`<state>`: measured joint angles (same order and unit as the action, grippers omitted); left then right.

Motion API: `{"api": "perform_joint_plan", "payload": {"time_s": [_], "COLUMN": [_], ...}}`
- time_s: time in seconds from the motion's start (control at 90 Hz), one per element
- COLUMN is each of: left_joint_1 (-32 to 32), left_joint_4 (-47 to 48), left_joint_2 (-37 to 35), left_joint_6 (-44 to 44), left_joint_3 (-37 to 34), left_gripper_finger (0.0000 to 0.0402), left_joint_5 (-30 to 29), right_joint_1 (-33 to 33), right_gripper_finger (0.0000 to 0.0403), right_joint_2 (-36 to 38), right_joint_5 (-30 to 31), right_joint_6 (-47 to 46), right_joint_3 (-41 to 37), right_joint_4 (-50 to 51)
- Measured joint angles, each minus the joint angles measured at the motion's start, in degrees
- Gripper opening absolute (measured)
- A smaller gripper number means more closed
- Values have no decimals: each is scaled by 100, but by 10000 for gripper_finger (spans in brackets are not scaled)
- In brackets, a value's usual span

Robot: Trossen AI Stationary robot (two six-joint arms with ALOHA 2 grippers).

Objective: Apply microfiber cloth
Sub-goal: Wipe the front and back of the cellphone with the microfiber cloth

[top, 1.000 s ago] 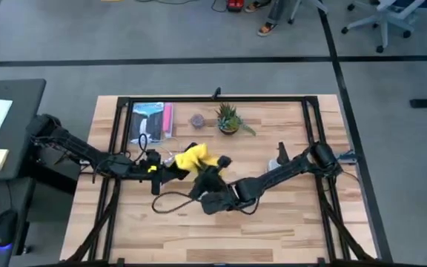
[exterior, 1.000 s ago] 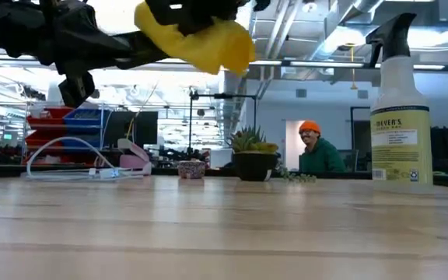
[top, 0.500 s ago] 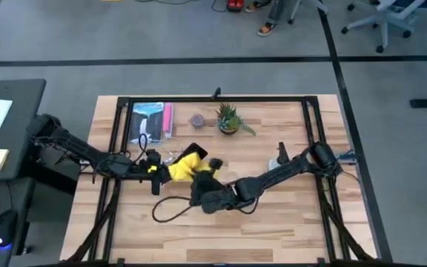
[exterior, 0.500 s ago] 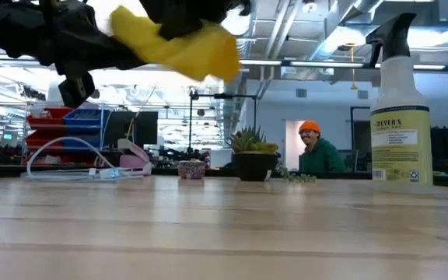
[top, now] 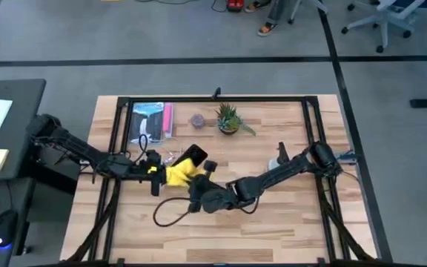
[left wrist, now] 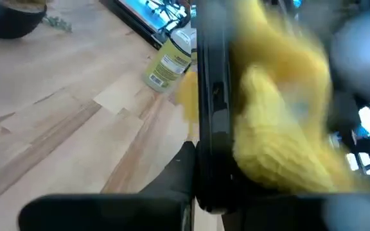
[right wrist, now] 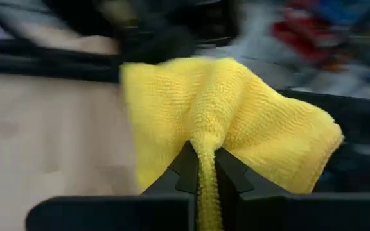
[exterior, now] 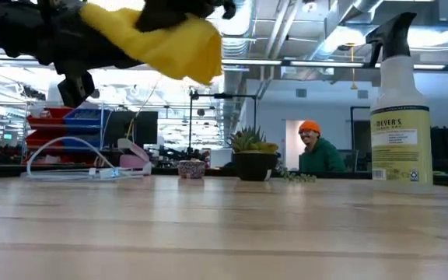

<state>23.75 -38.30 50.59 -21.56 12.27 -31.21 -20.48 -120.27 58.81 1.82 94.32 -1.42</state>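
The bright yellow microfiber cloth (top: 176, 174) is bunched high above the table (top: 288, 215), left of centre, and lies against the black smartphone (top: 196, 155). My right gripper (top: 192, 183) is shut on the cloth. My left gripper (top: 158, 169), reaching in from the table's left, is shut on the smartphone. In the left wrist view the smartphone (left wrist: 211, 96) shows edge-on with the cloth (left wrist: 275, 128) on one face. In the low view the cloth (exterior: 158, 43) hangs well above the tabletop. My left gripper pinches the smartphone's near end (left wrist: 209, 173) between its two fingers, coming level from the table's left. The smartphone sticks out toward the table's right, lifted clear of the table. My right gripper pinches a gathered fold of the cloth (right wrist: 201, 144) between its two fingertips, several layers. The cloth spreads beyond the fingers (right wrist: 184, 168) and rests on the smartphone's face, clear of the table.
A spray bottle (top: 282, 156) stands right of centre. A potted plant (top: 228, 119), a small pot (top: 196, 120) and a packaged item (top: 150, 122) stand along the far edge. A black cable (top: 170, 213) loops from my right arm, above the table. A person (exterior: 316, 148) sits beyond the table.
My right gripper has gone toward the table's left and near edge, dragging the cloth along the smartphone toward my left gripper. The smartphone's far end, covered before, now shows bare. The smartphone has stayed where it was.
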Motion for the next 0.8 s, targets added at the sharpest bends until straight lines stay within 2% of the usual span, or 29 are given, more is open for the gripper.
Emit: {"api": "perform_joint_plan", "payload": {"time_s": [0.078,0.156,0.233,0.378,0.444,0.478,0.522,0.622,0.689,0.744,0.8], "left_joint_1": [2,2,2,2,2,2,2,0,2,2,2], "left_joint_4": [0,1,2,4,7,7,7,11,11,11,13], "left_joint_2": [0,0,0,0,0,0,0,0,0,0,0], "left_joint_6": [-4,-5,-6,-4,-4,-4,-4,-5,-4,-4,-4], "left_joint_3": [0,0,0,0,0,0,0,0,0,0,0], "left_gripper_finger": [14,14,14,14,14,14,14,14,14,14,14], "left_joint_5": [1,8,16,36,37,36,32,9,12,12,12], "right_joint_1": [-30,-31,-19,85,119,119,110,57,25,25,28], "right_gripper_finger": [2,2,2,2,2,2,2,2,2,2,2], "right_joint_2": [0,0,0,0,0,0,0,0,0,0,0], "right_joint_5": [800,789,63,-1863,-2233,-2144,-1729,-226,557,690,393], "right_joint_6": [-1,180,395,409,436,439,433,427,429,427,427], "right_joint_3": [0,0,0,0,0,0,0,0,0,0,0], "right_joint_4": [-194,-408,-646,-787,-768,-769,-771,-796,-859,-869,-865]}}
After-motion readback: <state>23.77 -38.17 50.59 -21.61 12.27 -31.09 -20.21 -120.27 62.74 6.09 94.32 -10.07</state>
